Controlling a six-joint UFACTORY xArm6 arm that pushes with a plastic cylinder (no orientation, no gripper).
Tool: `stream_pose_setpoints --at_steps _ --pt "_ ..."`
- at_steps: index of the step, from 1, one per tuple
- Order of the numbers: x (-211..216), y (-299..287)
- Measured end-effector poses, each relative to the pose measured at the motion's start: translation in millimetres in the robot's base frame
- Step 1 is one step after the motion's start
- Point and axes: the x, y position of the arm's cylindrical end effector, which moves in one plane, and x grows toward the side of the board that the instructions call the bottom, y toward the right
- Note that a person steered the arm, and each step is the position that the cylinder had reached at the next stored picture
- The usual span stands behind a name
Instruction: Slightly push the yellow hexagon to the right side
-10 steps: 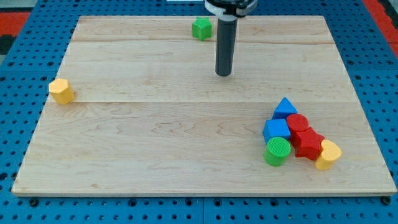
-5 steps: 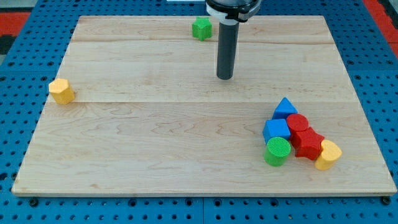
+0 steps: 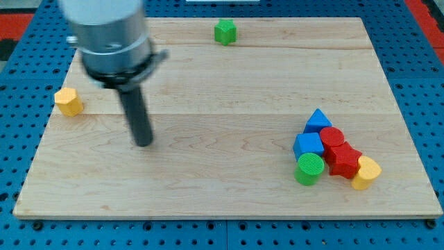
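The yellow hexagon [image 3: 69,101] sits near the left edge of the wooden board [image 3: 222,180]. My tip [image 3: 143,143] rests on the board to the right of it and a little lower in the view, well apart from it. The rod rises from the tip to the arm's grey end at the view's top left.
A green star-shaped block lies near the board's top edge. At the lower right is a cluster: blue triangle [image 3: 318,119], blue cube [image 3: 308,146], red cylinder [image 3: 332,137], red block [image 3: 343,160], green cylinder [image 3: 309,169], yellow heart-like block [image 3: 366,172].
My tip has swept from the board's upper middle down and to the left, ending near the yellow hexagon. No block has moved.
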Motion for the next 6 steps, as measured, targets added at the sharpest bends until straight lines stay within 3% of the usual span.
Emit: stream_pose_setpoints --at_steps 2,3,4,5,6 --pt "-22.0 -131.9" --pt "-71.6 -152.5" --pt "-90.9 -110.8" --pt "-86.7 -93.9" --pt "-69.7 -135.2"
